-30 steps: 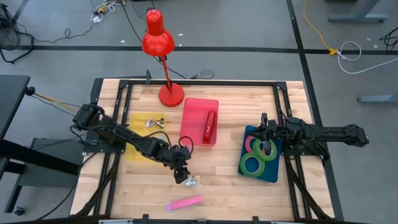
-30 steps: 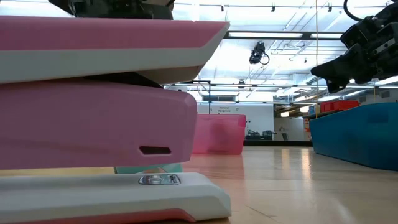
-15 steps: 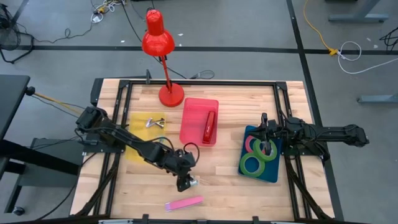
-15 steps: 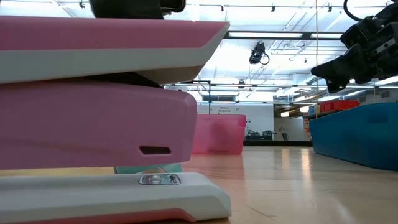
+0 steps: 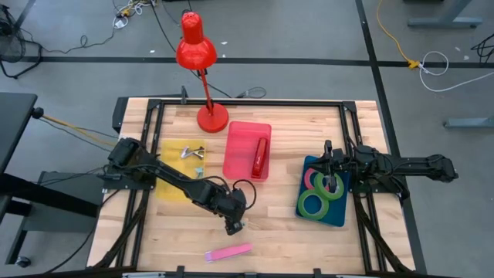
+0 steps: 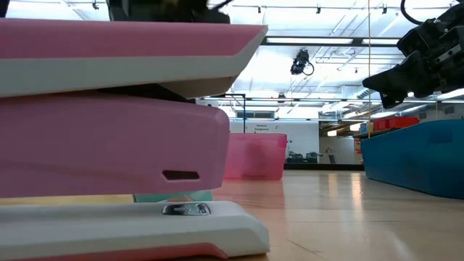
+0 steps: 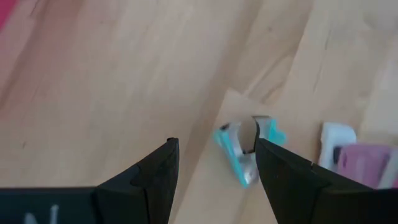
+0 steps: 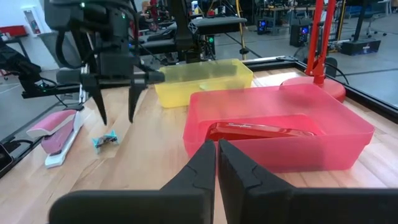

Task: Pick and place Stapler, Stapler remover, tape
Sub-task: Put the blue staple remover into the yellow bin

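Note:
A small teal and silver staple remover (image 7: 247, 150) lies on the wooden table, also seen in the right wrist view (image 8: 104, 142). My left gripper (image 7: 214, 158) is open and hovers just above it (image 5: 234, 225), fingers pointing down on either side, touching nothing. A pink stapler (image 5: 228, 252) lies near the table's near edge and fills the low view (image 6: 109, 123). Two green tape rolls (image 5: 312, 205) and a pinkish-red one (image 5: 315, 179) lie flat in a blue tray (image 5: 340, 218). My right gripper (image 8: 216, 155) is shut and empty above that tray's far end (image 5: 328, 153).
A pink-red bin (image 5: 235, 166) holds a red stapler (image 5: 260, 157). A yellow tray (image 5: 171, 188) holds metal staple removers (image 5: 193, 152). A red desk lamp (image 5: 202, 77) stands at the far edge. Bare wood lies between the bin and the blue tray.
My left arm was already stretched out, and its gripper has moved only a little, staying over the staple remover. The staple remover and the pink stapler have not moved.

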